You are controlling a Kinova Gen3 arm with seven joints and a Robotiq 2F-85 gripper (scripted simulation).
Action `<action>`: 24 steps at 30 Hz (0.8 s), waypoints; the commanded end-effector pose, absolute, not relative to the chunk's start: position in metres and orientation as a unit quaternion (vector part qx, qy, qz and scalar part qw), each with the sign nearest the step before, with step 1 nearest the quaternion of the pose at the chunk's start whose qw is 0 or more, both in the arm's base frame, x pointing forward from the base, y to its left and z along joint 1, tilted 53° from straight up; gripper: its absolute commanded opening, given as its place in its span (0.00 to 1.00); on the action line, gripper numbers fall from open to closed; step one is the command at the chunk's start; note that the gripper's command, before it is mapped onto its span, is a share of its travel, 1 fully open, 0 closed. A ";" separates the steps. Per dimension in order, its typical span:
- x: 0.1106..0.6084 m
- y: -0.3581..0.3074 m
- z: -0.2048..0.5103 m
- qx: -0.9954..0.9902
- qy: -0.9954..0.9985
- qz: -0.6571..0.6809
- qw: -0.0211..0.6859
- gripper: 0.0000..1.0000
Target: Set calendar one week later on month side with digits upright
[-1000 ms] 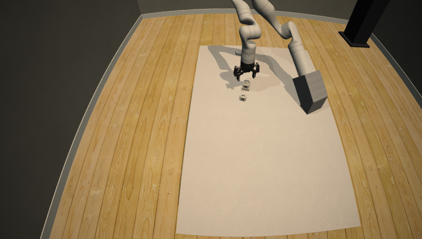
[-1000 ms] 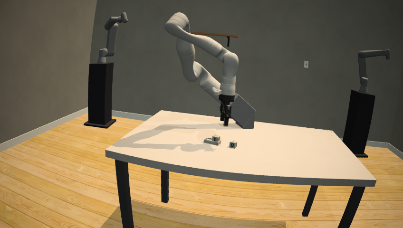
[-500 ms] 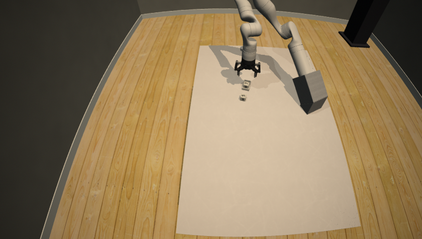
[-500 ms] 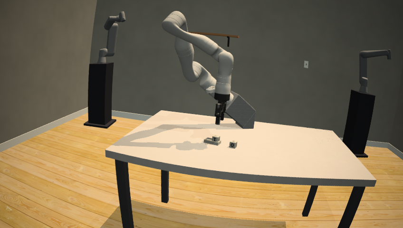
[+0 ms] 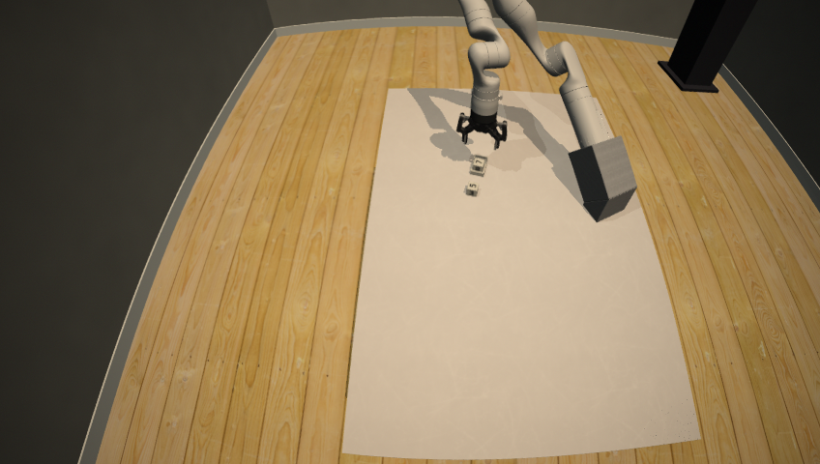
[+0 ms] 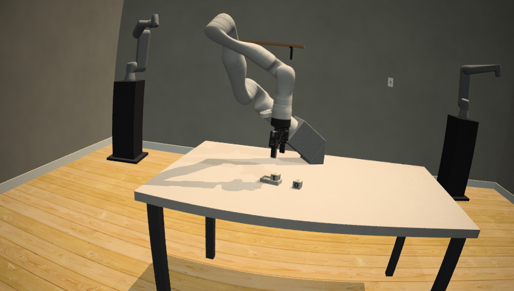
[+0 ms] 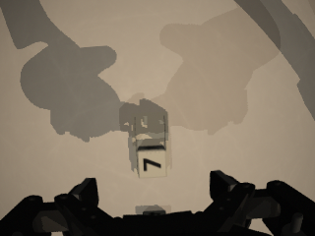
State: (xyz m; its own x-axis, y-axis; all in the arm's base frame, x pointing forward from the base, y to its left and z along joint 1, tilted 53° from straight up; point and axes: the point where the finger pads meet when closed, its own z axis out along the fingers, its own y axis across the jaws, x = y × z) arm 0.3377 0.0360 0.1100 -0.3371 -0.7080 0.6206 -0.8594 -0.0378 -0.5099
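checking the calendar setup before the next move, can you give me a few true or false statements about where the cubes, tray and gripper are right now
1. The gripper is open and holds nothing. True.
2. Both cubes stand in the tray. False: only the cube with 7 on top is in it; the cube with 5 on top stands on the table beside the tray.
3. The gripper touches a cube. False: it hangs above the table, apart from both.
4. The tray lies flat on the table. True.

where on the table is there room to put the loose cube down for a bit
Wide bare table lies beyond the loose cube, away from the arm. It is crowded between that cube, the tray and the open tool, and beside the grey base block.
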 end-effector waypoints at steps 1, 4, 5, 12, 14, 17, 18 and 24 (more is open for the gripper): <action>0.338 0.037 0.111 0.568 -0.690 0.441 0.083 1.00; 0.338 0.037 0.111 0.567 -0.690 0.441 0.083 1.00; 0.338 0.037 0.111 0.567 -0.690 0.441 0.083 1.00; 0.338 0.037 0.111 0.567 -0.690 0.441 0.083 0.48; 0.338 0.037 0.111 0.567 -0.690 0.441 0.083 0.48; 0.338 0.037 0.111 0.567 -0.690 0.441 0.083 0.48; 0.338 0.037 0.111 0.567 -0.690 0.441 0.083 0.48; 0.338 0.037 0.111 0.567 -0.690 0.441 0.083 0.48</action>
State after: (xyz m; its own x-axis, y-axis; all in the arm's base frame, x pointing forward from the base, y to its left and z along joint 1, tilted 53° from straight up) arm 0.3375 0.0360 0.1107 -0.3429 -0.7092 0.6160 -0.8567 -0.0330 -0.5148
